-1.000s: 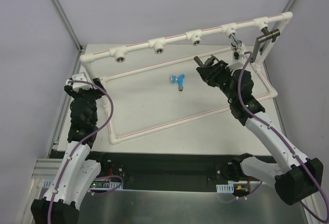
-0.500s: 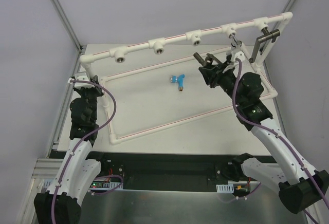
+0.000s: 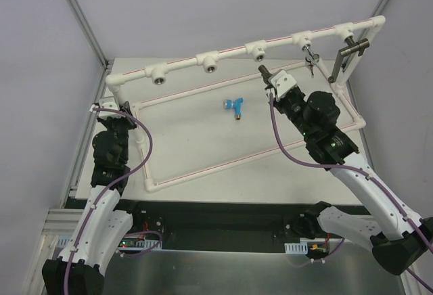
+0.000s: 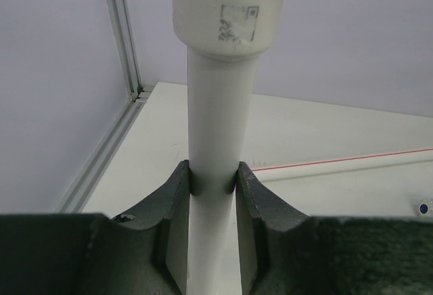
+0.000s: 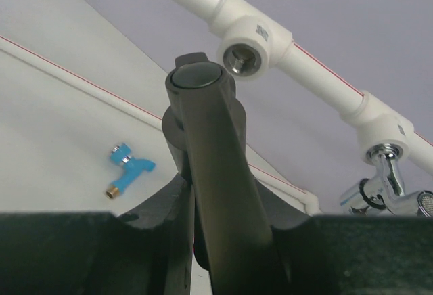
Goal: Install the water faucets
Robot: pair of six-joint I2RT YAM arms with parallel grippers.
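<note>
**Dark grey tap brought round to face an open socket**

The dark grey tap point(image 5: 203, 105) is gripped in the right hand point(image 5: 218, 203), whose fingers are closed on its body. Over the last second the right wrist has turned and the hand has risen a little. The tap's round end now points up at the top rail. In the right wrist view it sits just below and left of an open socket point(image 5: 241, 59), close but not touching. The next socket to the right already carries a chrome tap point(image 5: 382, 173).

Judgement: the step has passed from carrying to lining up. The tap still has to be centred on the socket, entered and screwed in. The round end of the tap leads in these views.

The blue tap point(image 3: 235, 105) lies loose on the surface point(image 3: 189, 132), inside the frame's base and well apart from both hands. It is not yet installed.

The left hand point(image 4: 213, 180) has just closed on the frame's upright corner post, bracing it. That hold should steady the rail during threading.
</note>
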